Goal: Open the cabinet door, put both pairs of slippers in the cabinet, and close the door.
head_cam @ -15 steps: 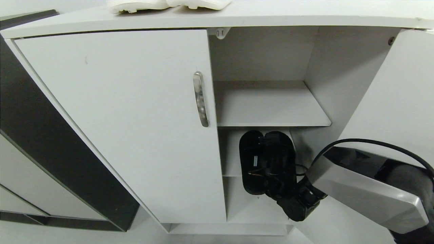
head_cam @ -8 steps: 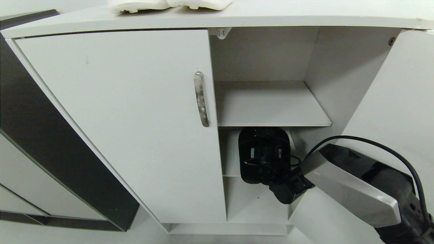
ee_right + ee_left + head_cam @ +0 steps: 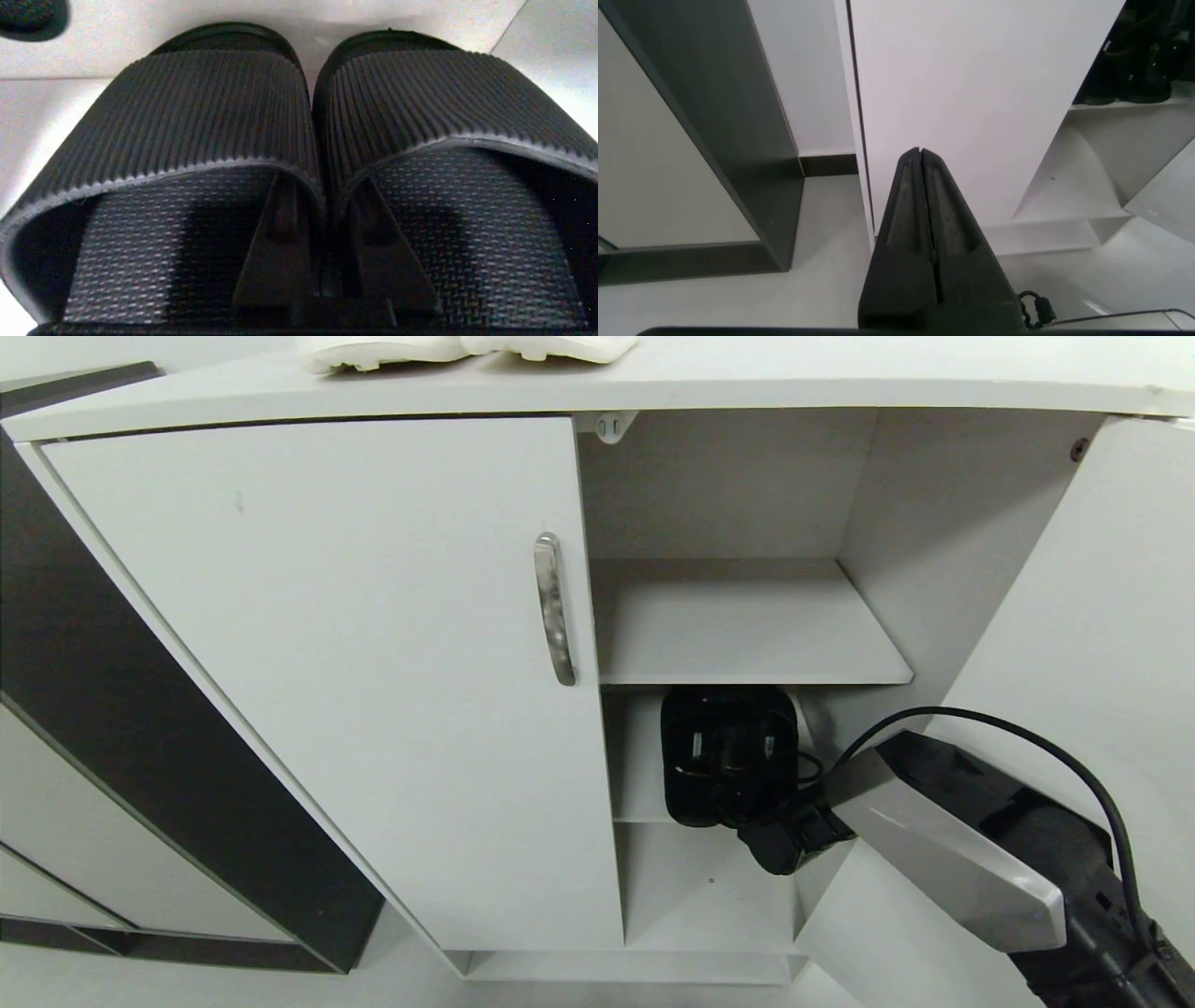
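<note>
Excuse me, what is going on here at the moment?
The right gripper is shut on the black slippers, holding them inside the cabinet under its upper shelf. The right door stands open; the left door is closed. The white slippers lie on the cabinet top. The left gripper is shut and empty.

Cabinet (image 3: 308,663) is standing on the pale floor (image 3: 187,980). Its top panel (image 3: 840,378) is carrying a pair of white slippers (image 3: 467,347), left of the middle. Black slippers (image 3: 728,765) are sitting side by side just beneath the upper shelf (image 3: 738,625), over the lower shelf (image 3: 639,820); contact with it unclear.
</note>
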`<state>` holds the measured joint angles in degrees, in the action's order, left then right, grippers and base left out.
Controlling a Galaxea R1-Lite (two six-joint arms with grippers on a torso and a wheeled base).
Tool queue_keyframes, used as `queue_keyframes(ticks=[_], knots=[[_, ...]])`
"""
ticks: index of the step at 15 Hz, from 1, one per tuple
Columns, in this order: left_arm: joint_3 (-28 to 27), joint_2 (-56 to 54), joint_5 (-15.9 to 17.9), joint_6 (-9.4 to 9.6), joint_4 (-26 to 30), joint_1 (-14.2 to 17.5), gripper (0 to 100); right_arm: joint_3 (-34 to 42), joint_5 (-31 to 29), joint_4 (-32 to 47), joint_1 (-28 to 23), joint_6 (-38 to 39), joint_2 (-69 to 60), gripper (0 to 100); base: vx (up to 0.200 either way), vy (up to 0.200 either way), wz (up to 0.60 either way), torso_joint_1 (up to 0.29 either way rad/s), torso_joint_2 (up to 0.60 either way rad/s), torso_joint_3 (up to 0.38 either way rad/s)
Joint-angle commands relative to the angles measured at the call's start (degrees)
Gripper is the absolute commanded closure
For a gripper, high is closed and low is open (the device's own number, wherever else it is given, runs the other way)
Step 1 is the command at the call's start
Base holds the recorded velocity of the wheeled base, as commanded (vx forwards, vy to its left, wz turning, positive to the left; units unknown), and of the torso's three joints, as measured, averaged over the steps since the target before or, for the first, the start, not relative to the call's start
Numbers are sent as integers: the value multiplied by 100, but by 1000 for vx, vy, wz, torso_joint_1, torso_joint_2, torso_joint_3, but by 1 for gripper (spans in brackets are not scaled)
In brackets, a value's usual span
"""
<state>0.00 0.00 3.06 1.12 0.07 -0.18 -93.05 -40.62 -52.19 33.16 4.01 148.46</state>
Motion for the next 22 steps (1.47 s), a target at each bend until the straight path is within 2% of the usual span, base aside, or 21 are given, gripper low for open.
queue_keyframes(ticks=[1,2,6,11,14,17,22], knots=[[0,9,2,2,1,1,100,-55,-7,7,-20,3,43,100,0,0,0,0,0,0],[0,9,2,2,1,1,100,-64,-7,51,-29,3,69,0,0,0,0,0,0,0],[0,9,-7,-7,1,1,100,121,-16,-28,6,38,8,0,0,0,0,0,0,0],[0,9,2,2,1,1,100,2133,-69,-995,393,30,-1091,0,0,0,0,0,0,0],[0,9,2,2,1,1,100,3979,-78,-2102,762,-14,-1926,0,0,0,0,0,0,0],[0,9,2,2,1,1,100,5130,-60,-2762,877,-14,-2330,0,0,0,0,0,0,0],[0,9,2,-7,-7,1,100,5262,-43,-2920,903,-41,-2356,0,-160,0,0,3,3,1]])
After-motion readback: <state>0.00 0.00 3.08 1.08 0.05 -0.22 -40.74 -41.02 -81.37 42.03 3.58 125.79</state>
